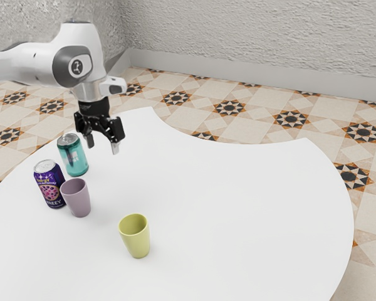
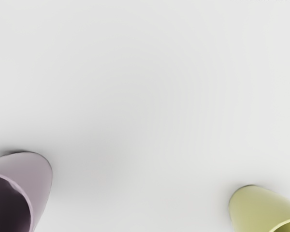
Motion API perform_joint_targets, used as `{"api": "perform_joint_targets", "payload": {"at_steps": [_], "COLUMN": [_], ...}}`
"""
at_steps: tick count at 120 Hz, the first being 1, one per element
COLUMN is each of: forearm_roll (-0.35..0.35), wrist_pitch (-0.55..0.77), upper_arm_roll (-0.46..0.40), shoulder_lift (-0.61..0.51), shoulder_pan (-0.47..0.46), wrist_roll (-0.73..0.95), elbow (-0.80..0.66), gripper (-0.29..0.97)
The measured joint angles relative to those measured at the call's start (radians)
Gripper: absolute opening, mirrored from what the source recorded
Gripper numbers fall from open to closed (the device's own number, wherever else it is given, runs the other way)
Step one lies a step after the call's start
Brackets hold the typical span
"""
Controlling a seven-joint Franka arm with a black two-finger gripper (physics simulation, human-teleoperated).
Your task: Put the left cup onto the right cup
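The white arm is brought in from the exterior view's left. Its wrist is bent so that the end effector (image 1: 102,145) is pointed downward and held in the air above the white tabletop (image 1: 238,207). Its two black fingers are spread wide.

A purple can (image 1: 49,183) is stood to the exterior view's left of the end effector and nearer the camera. A teal can (image 1: 73,154) is stood upright closest to the fingers.

The mauve cup (image 1: 76,197), the left one, is set upright on the tabletop just beside the purple can, well apart from the end effector. Its mouth is turned up, and in the wrist view the mauve cup (image 2: 19,188) is seen with a dark purple inside.

The yellow-green cup (image 1: 135,235) is stood upright farther toward the exterior view's right, apart from the mauve cup. In the wrist view the yellow-green cup (image 2: 263,208) is seen across bare tabletop from it.
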Motion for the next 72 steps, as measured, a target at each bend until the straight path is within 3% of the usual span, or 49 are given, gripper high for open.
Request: {"api": "perform_joint_targets", "payload": {"at_steps": [72], "forearm_roll": [-0.004], "wrist_pitch": [0.143], "upper_arm_roll": [0.005], "shoulder_lift": [0.008], "shoulder_pan": [0.057], "wrist_roll": [0.013], "elbow": [-0.147], "gripper": [0.63]}}
